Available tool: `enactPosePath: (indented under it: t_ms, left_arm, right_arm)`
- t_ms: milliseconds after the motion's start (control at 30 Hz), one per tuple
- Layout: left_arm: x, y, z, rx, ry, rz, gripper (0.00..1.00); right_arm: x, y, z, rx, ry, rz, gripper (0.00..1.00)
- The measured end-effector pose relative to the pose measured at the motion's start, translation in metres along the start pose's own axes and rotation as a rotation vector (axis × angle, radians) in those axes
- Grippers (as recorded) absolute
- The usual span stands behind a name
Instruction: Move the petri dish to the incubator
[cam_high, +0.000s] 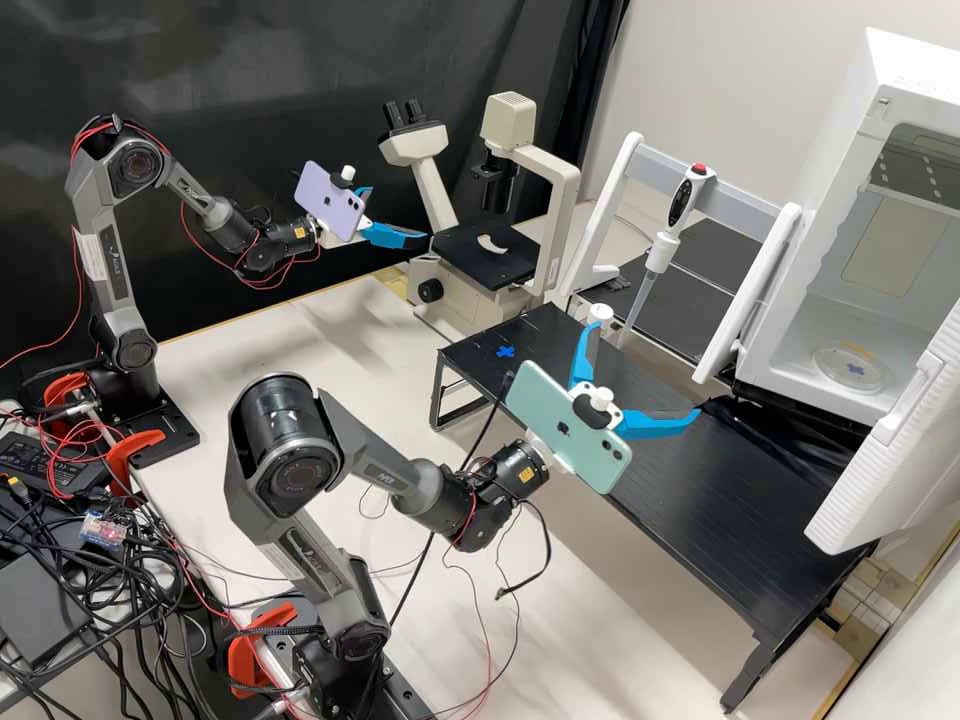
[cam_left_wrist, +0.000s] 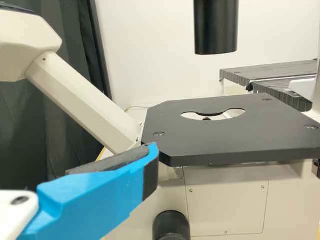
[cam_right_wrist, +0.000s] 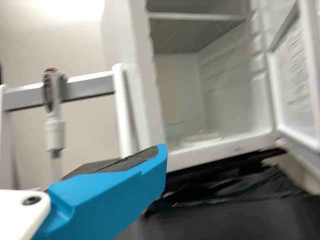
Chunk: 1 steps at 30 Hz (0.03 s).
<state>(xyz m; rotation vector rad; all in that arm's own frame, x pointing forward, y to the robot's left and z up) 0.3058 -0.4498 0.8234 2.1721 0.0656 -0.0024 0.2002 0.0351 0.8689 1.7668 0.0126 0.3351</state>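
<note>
The clear round petri dish (cam_high: 846, 372) lies flat on the incubator's floor, just inside the open door; in the right wrist view the dish (cam_right_wrist: 201, 136) is a pale low disc. My right gripper (cam_high: 648, 368) stands open over the black low table, left of the incubator (cam_high: 790, 345) and apart from the dish. In the right wrist view, one blue finger of the right gripper (cam_right_wrist: 112, 192) shows. Near the microscope (cam_high: 480, 255), my left gripper (cam_high: 398, 214) is open with nothing seen between its fingers. The left wrist view has one finger of the left gripper (cam_left_wrist: 95, 197).
The open incubator door (cam_high: 890, 470) juts out over the black table (cam_high: 720, 500). A pipette (cam_high: 660, 245) hangs on a white stand between microscope and incubator. A blue cross (cam_high: 505, 351) marks the table's far left end. Cables hang around the right arm.
</note>
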Motion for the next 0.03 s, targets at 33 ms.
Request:
enactPosePath:
  t_ms: [33]
  left_arm:
    - [0.0, 0.0, 0.0, 0.0, 0.0, 0.0, 1.0]
  right_arm:
    - [-0.0016, -0.0025, 0.0004, 0.0, -0.004, -0.008, 1.0]
